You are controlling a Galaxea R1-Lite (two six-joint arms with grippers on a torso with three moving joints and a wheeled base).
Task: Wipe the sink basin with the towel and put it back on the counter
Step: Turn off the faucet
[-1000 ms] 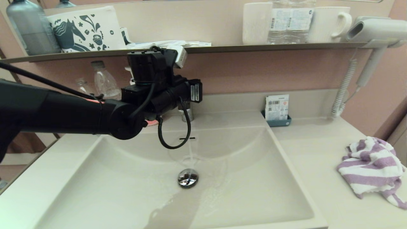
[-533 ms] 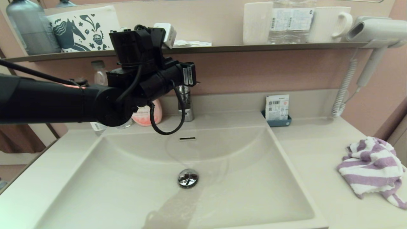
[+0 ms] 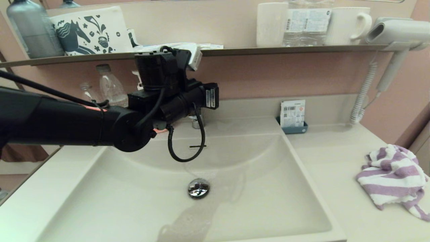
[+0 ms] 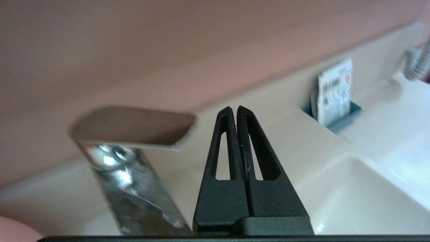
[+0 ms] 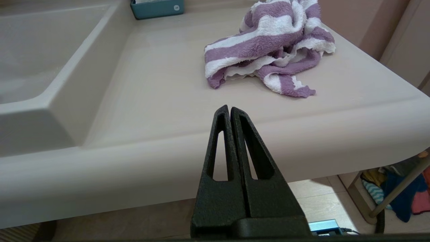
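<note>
Beside the faucet (image 4: 127, 158), left gripper (image 4: 234, 109) closed, towel (image 3: 393, 178) on counter (image 3: 336, 161)

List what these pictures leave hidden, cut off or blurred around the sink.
- Head view: the black left arm hides the chrome faucet almost entirely, and the left gripper itself.
- Head view: the purple-and-white striped terry towel is cut off by the frame's right edge.
- Left wrist view: the faucet's flat lever is blurred beside the shut left gripper.
- Head view: the right gripper is absent; only its wrist view shows it.

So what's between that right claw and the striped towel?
Only bare counter, seen in the right wrist view: the shut right gripper sits off its front edge and the towel lies farther back.
</note>
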